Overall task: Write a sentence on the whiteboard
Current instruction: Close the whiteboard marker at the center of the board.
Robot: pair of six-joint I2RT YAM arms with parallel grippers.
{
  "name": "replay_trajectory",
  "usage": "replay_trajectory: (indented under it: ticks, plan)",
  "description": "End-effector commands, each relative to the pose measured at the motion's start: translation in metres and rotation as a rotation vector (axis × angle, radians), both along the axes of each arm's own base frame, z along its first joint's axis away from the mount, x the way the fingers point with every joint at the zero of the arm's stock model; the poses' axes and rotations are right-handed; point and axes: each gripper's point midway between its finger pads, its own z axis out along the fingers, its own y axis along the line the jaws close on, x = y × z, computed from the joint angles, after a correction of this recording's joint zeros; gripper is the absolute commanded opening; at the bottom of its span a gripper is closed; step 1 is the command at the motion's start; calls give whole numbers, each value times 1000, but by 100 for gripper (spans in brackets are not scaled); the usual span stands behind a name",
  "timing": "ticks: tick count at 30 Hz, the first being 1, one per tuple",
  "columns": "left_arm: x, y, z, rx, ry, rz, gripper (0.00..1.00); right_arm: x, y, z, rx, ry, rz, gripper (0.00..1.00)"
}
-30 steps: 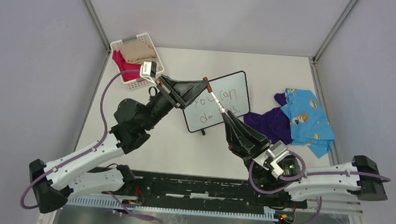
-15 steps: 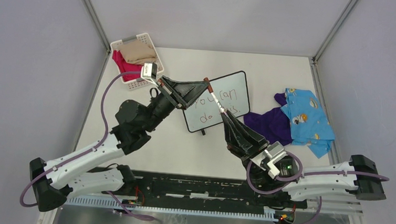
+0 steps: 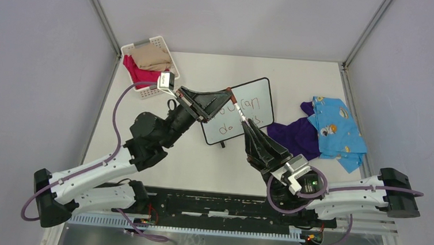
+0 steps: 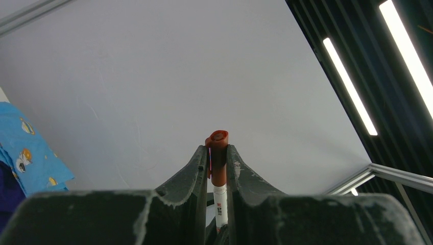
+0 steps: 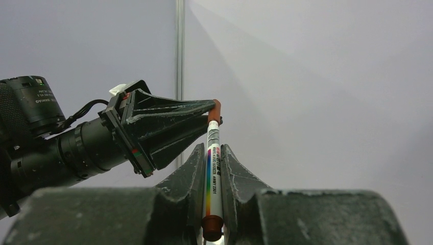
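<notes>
The whiteboard [image 3: 261,94] lies tilted at mid table with red handwriting on it. Above it a marker [image 3: 237,106] with a white barrel and a red-brown cap is held by both grippers. My left gripper [image 3: 226,91] is shut on the marker's cap [image 4: 218,145], which pokes out past the fingertips. My right gripper [image 3: 247,123] is shut on the marker's barrel [image 5: 211,168], whose rear plug sits low between the fingers. In the right wrist view the left gripper [image 5: 210,107] pinches the cap end. The marker's tip is hidden under the cap.
A white slatted basket [image 3: 171,60] with beige and pink cloth stands at the back left. A purple garment [image 3: 294,135] and a blue patterned one [image 3: 336,131] lie right of the board; the blue cloth [image 4: 25,148] also shows in the left wrist view.
Both grippers and the marker between them have stayed nearly in place over the board. The grips are unchanged.
</notes>
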Motion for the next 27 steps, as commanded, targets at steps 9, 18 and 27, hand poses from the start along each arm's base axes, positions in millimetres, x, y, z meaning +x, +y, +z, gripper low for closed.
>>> replay_trajectory:
  ticks: [9,18,27]
  plan:
    - [-16,-10,6,12,-62,-23,2,7,-14,14,89,41,-39,0]
    - [-20,-17,1,30,-63,-41,2,8,-12,11,79,47,-49,0]
    - [-24,-24,-3,66,-70,-57,2,9,-13,10,77,53,-54,0]
